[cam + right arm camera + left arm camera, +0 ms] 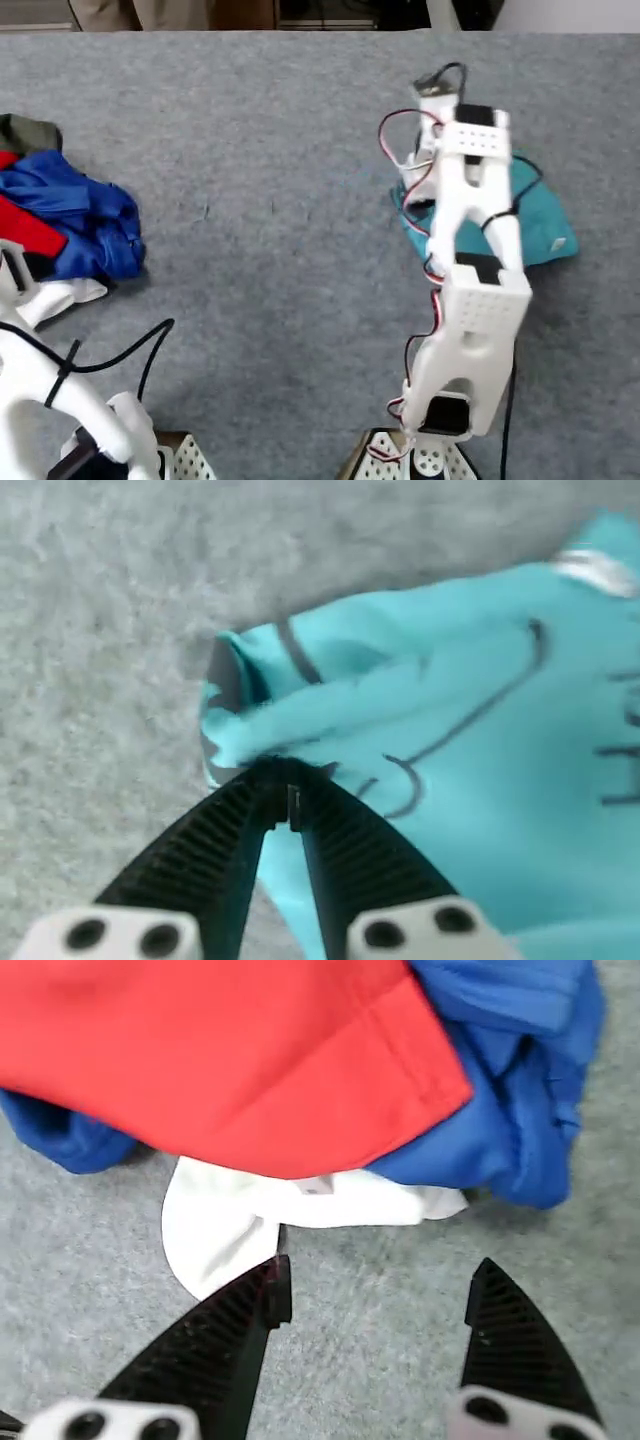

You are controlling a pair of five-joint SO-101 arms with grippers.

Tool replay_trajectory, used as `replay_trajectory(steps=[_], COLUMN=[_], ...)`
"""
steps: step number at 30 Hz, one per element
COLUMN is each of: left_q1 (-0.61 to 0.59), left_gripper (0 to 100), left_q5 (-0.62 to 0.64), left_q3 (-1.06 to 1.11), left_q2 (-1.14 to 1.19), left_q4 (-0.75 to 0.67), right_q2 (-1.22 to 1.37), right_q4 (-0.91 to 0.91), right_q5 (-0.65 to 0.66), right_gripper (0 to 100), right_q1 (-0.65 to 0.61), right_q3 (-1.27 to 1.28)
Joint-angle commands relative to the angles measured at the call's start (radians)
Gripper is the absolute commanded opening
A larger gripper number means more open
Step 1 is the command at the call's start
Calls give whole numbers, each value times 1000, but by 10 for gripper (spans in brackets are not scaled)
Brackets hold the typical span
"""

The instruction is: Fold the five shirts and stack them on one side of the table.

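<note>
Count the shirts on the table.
5. The teal shirt lies on the table's right side; the blue shirt, red shirt, white shirt and olive shirt are piled at its left edge. Others may hide underneath.

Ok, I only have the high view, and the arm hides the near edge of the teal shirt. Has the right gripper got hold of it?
Observer: Yes. The right wrist view shows the right gripper shut on a bunched fold at the edge of the teal shirt.
Operator: And the left gripper by the pile?
Observer: The left gripper is open and holds nothing. It is over bare table, just short of the pile.
Operator: Which shirt is nearest it?
Observer: The white shirt. It sticks out from under the red shirt, and one finger's tip is at its edge. The blue shirt lies farther off.
</note>
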Motion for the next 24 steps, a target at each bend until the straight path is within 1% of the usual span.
replay_trajectory(steps=[1,4,6,9,12,14,17,18,20,24], left_q1=[-34,-41,-43,-43,-43,-43,-43,-43,-43,-43], left_gripper=[287,286,287,288,288,288,288,289,289,290], left_q5=[-23,-58,-57,-57,-57,-54,-46,-25,11,15], left_q3=[37,44,41,37,35,34,11,-3,-38,-72], left_q2=[-27,-27,-27,-27,-25,-21,-19,-19,-18,31], left_q4=[-58,-60,-61,-61,-61,-64,-104,-121,-166,-278], right_q2=[19,25,24,24,15,-16,-82,-107,-147,-194], right_q4=[-17,-18,-18,-17,-11,29,89,115,180,315], right_q5=[-9,-9,-9,-9,-12,-12,-9,-8,-6,46], right_gripper=[12,12,12,12,12,15,15,15,15,15], right_q1=[-58,-124,-159,-168,-111,-53,28,47,59,58], right_q3=[1,-5,-5,-5,-13,-47,-137,-173,-245,-366])
